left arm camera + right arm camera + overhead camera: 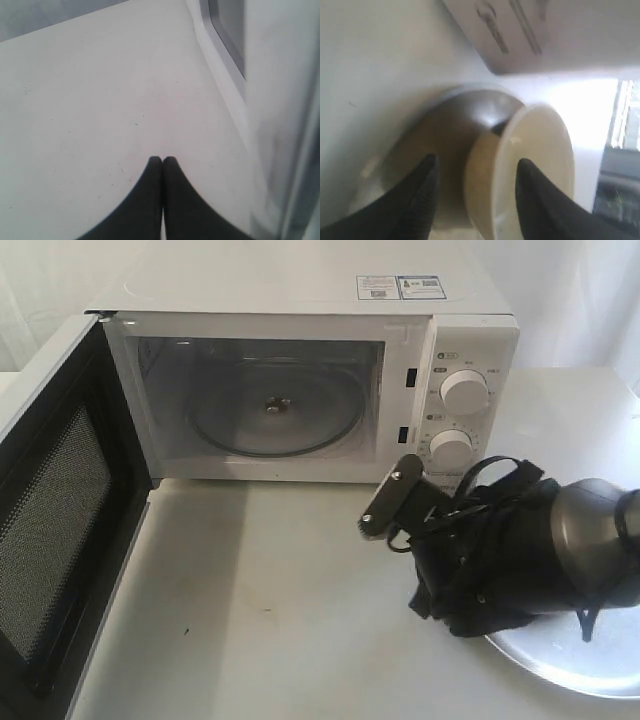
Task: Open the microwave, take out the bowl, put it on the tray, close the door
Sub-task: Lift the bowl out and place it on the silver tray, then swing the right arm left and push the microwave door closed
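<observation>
White table [270,600] is bearing the microwave [300,300], door [50,530] hanging open. Right end effector [475,165] is standing partly open, clear of the bowl [540,150] on the tray [560,660], near right corner; left end effector [162,159] is sitting pinched together.

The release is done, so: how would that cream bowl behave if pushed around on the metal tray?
The bowl sits upright on the tray, so it would probably stay flat. Its glossy surface and the smooth tray suggest easy sliding. It looks rigid and is likely light.
</observation>
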`<state>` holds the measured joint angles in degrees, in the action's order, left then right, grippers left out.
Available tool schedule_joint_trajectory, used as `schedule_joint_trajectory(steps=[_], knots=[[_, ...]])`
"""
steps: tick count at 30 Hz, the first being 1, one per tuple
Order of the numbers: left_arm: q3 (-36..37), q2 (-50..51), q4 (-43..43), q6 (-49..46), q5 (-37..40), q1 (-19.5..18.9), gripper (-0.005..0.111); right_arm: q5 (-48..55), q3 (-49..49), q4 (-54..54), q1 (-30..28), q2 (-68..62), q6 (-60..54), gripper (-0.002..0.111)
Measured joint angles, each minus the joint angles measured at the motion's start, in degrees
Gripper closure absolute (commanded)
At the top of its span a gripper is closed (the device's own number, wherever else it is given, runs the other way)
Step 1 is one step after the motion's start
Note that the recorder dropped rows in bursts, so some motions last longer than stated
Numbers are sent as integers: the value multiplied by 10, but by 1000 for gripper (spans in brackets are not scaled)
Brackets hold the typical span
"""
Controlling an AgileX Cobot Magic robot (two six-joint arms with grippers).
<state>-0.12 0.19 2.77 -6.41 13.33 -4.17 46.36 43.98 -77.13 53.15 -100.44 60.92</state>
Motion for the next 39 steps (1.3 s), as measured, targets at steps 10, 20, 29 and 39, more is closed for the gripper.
schedule_joint_trajectory(steps=[10, 20, 29, 39], knots=[[0, 0, 0, 0, 0, 0, 107, -321, 63, -202, 133, 99, 224, 63], [0, 0, 0, 0, 0, 0, 107, -371, 326, -222, 178, 72, 286, 108], [0, 0, 0, 0, 0, 0, 107, -496, 534, -222, 196, -81, 290, 108], [0, 0, 0, 0, 0, 0, 107, -482, 640, -224, 229, -230, 263, 108]])
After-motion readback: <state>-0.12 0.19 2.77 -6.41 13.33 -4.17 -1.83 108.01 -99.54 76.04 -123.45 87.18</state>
